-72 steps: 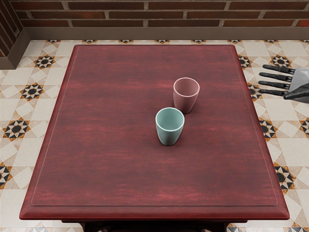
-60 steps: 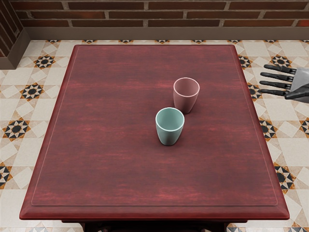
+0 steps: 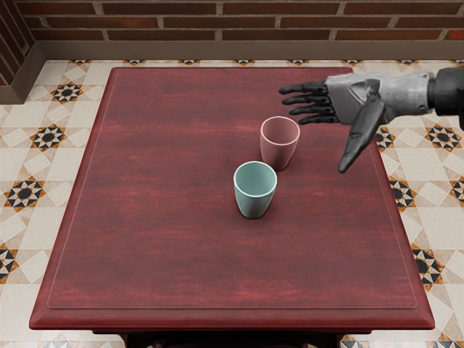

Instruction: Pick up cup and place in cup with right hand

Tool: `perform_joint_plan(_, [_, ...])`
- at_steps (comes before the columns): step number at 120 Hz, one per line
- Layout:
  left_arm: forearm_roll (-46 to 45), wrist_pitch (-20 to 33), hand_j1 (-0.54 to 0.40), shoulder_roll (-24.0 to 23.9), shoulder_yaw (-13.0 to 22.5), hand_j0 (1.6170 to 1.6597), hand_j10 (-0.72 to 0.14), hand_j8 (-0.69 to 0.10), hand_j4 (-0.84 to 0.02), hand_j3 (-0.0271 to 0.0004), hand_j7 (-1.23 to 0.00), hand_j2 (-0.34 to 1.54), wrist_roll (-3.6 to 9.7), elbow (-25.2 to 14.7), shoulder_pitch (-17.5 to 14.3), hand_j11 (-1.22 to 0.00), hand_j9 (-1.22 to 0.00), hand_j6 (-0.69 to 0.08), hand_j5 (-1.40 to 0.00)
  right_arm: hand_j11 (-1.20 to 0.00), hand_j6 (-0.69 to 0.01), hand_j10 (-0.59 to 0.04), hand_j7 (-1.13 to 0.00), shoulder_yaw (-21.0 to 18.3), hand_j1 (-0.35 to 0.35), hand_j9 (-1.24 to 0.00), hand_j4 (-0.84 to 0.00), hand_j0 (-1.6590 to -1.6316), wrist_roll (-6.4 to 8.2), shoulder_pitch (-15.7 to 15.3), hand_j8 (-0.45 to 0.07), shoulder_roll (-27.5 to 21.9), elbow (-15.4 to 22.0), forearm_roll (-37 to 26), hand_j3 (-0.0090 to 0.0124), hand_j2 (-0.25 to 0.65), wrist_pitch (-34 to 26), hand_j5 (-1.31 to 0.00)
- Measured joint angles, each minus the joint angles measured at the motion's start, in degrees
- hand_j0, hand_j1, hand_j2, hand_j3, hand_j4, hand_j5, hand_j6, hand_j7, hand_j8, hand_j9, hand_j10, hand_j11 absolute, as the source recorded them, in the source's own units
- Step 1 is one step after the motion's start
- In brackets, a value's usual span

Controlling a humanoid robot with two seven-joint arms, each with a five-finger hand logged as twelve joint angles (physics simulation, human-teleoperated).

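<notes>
At the left, a patterned tile floor (image 3: 43, 167) is seen beside the counter (image 3: 159, 239), with a brick wall (image 3: 181, 22) behind. The counter is finished in dark red, with streaks of lighter red across its top, and a thin line is traced just inside its edge.

Near the middle, a teal cup (image 3: 254, 206) is stood upright on the counter, its mouth turned up and its pale inside exposed. Just beside it, to the right and farther back, a pink cup (image 3: 278, 154) is also stood upright on the counter, outside the teal one. The base of the pink cup is partly covered from sight by the teal rim, so whether the two are touching cannot be told.

Farther right, the right robot hand (image 3: 348, 100) is reached in from the right edge, over the far right part of the counter. It is held wide open, and nothing is grasped. Its four fingers (image 3: 309, 100) are extended leftward, their tips seen close to the pink cup's rim, while the thumb (image 3: 360, 138) is spread well away from them and pointed toward the near side.
</notes>
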Motion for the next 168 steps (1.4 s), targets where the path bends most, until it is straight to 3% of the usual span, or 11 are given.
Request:
perform_joint_plan(7, [0.0,0.0,0.349,0.0,0.0,1.6581,0.000,0.000,0.000,-0.0001,0.00,0.00,0.00,0.0,0.0,0.00,0.00,0.000,0.00,0.00,0.001,0.001,0.00,0.0,-0.349,0.00,-0.001,-1.6581,-2.95,1.6,0.001,-0.6,7.9,-4.7,0.0000,0.000,-3.0,0.00])
perform_joint_plan(14, [0.0,0.0,0.349,0.0,0.0,1.6581,0.000,0.000,0.000,-0.0001,0.00,0.00,0.00,0.0,0.0,0.00,0.00,0.000,0.00,-0.01,-0.004,-0.004,-0.01,0.0,-0.344,-0.01,-0.005,-1.6581,-5.24,3.1,-0.004,0.6,12.8,-8.8,0.0000,0.000,-6.4,-0.01])
perform_joint_plan(23, [0.0,0.0,0.349,0.0,0.0,1.6581,0.000,0.000,0.000,-0.0001,0.00,0.00,0.00,0.0,0.0,0.00,0.00,0.000,0.00,-0.02,-0.019,-0.019,-0.02,0.0,-0.327,-0.02,-0.020,-1.6581,-6.80,4.2,-0.019,4.1,16.1,-16.2,0.0000,-0.003,-11.8,-0.02])
perform_joint_plan(34, [0.0,0.0,0.349,0.0,0.0,1.6581,0.000,0.000,0.000,0.0000,0.00,0.00,0.00,0.0,0.0,0.00,0.00,0.000,0.00,-0.04,-0.035,-0.035,-0.04,-0.1,-0.308,-0.04,-0.035,-1.6581,-7.67,4.2,-0.035,9.6,18.0,-26.7,0.0000,-0.006,-17.7,-0.04])
perform_joint_plan(80, [0.0,0.0,0.349,0.0,0.0,1.6581,0.000,0.000,0.000,0.0000,0.00,0.00,0.00,0.0,0.0,0.00,0.00,0.000,0.00,-0.14,-0.110,-0.108,-0.14,-0.3,-0.221,-0.14,-0.109,-1.6581,-8.27,-10.4,-0.109,18.5,19.3,-51.5,0.0000,-0.020,-32.2,-0.14])
perform_joint_plan(100, [0.0,0.0,0.349,0.0,0.0,1.6581,0.000,0.000,0.000,0.0000,0.00,0.00,0.00,0.0,0.0,0.00,0.00,0.000,0.00,-0.15,-0.115,-0.113,-0.15,-1.4,-0.215,-0.15,-0.114,-1.6581,-8.28,-14.2,-0.114,21.6,19.3,-55.8,0.0000,-0.021,-34.6,-0.15])
perform_joint_plan(121, [0.0,0.0,0.349,0.0,0.0,1.6581,0.000,0.000,0.000,0.0000,0.00,0.00,0.00,0.0,0.0,0.00,0.00,0.000,0.00,-0.17,-0.130,-0.128,-0.17,-2.1,-0.197,-0.17,-0.129,-1.6581,-8.28,-15.8,-0.129,22.6,19.3,-58.5,0.0000,-0.024,-36.5,-0.17])
perform_joint_plan(168, [0.0,0.0,0.349,0.0,0.0,1.6581,0.000,0.000,0.000,0.0000,0.00,0.00,0.00,0.0,0.0,0.00,0.00,0.000,0.00,-0.19,-0.147,-0.145,-0.19,-2.9,-0.177,-0.19,-0.146,-1.6581,-8.28,-15.9,-0.146,21.0,19.3,-60.3,0.0000,-0.027,-37.5,-0.19])
